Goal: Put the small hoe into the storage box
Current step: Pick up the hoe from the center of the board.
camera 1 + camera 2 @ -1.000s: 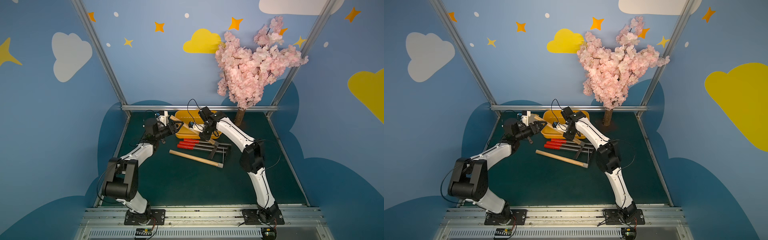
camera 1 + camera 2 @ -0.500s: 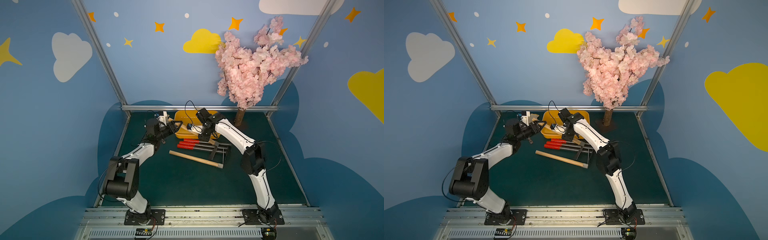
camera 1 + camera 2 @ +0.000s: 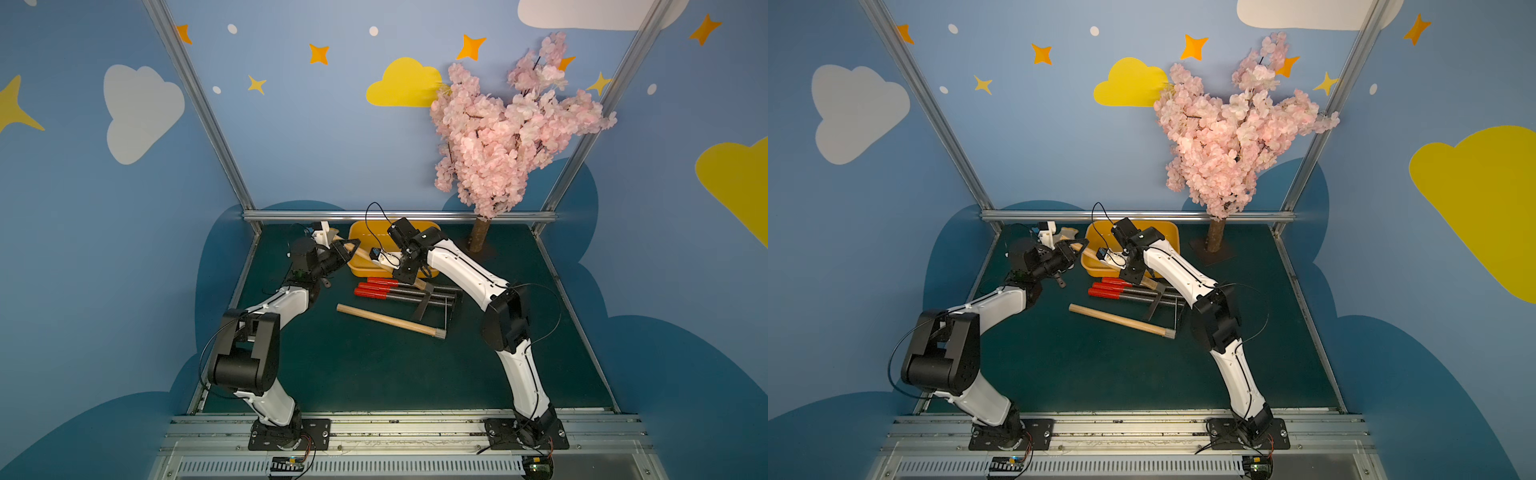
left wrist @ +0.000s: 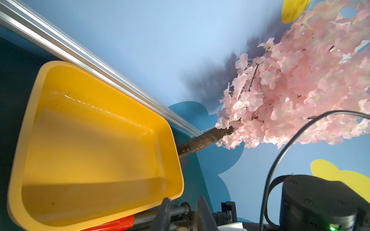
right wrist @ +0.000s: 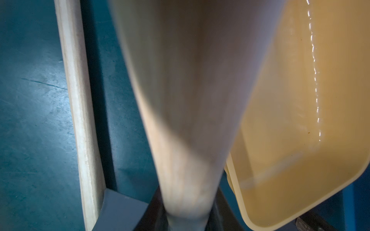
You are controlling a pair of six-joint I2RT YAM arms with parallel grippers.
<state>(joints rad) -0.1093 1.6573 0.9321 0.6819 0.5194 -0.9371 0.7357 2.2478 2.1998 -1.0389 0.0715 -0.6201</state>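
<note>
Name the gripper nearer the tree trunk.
Right. Right gripper is at the storage box's front rim; left gripper is at the box's end farthest from the tree trunk.

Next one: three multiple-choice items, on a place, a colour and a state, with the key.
1. The storage box stands: A at the back rail; B at the table's front edge; C right of the tree.
2. The metal-shafted tools have grips that are: A green; B red; C white.
3. The right gripper is: A open; B shut on the box's rim; C shut on the small hoe.
1A: it sits along the rail in both top views. 2B: plainly red. 3C: the right wrist view shows its handle between the jaws.
</note>
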